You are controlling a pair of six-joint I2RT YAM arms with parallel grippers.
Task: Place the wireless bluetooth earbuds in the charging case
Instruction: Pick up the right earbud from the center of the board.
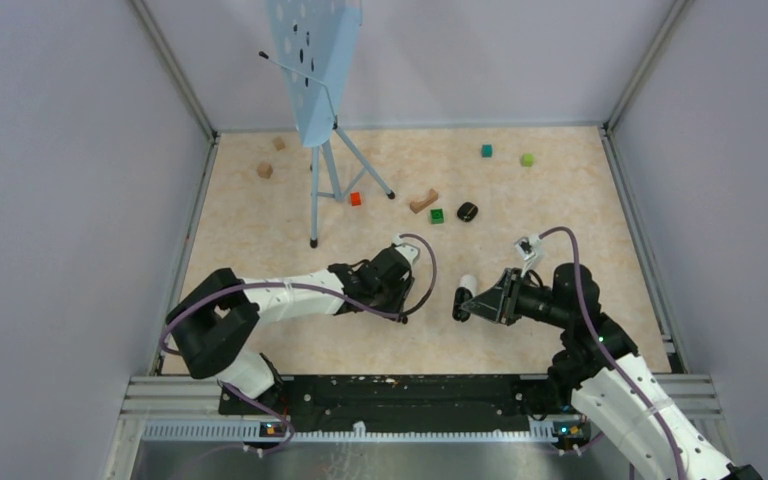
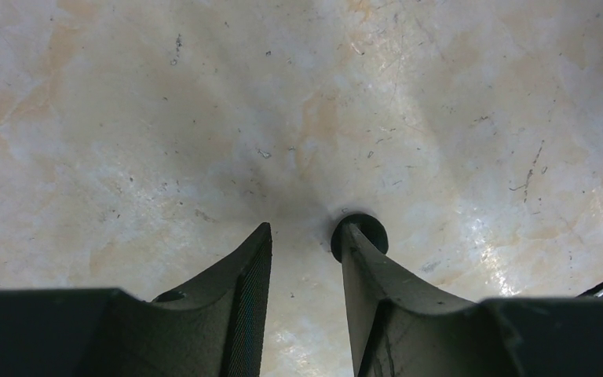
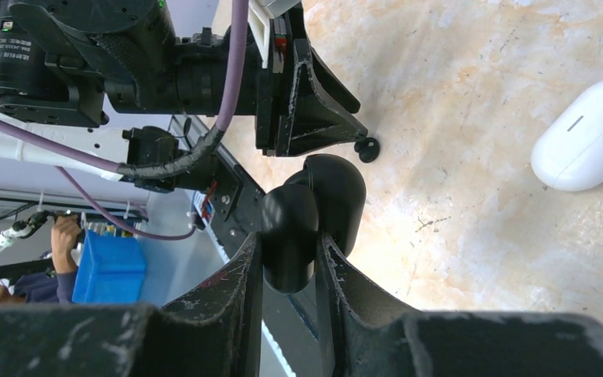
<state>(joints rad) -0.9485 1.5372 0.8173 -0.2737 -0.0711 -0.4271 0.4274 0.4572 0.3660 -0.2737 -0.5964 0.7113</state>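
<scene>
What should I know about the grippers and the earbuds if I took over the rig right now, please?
Left gripper: open, down at the table; a black earbud lies by one fingertip, outside the gap.
Right gripper: shut on the black case.
White case: closed, on the table near it.
Done: no bud visibly seated; the black case's inside is hidden.
Left: grasp the bud, seat it; other buds are out of view.
</scene>
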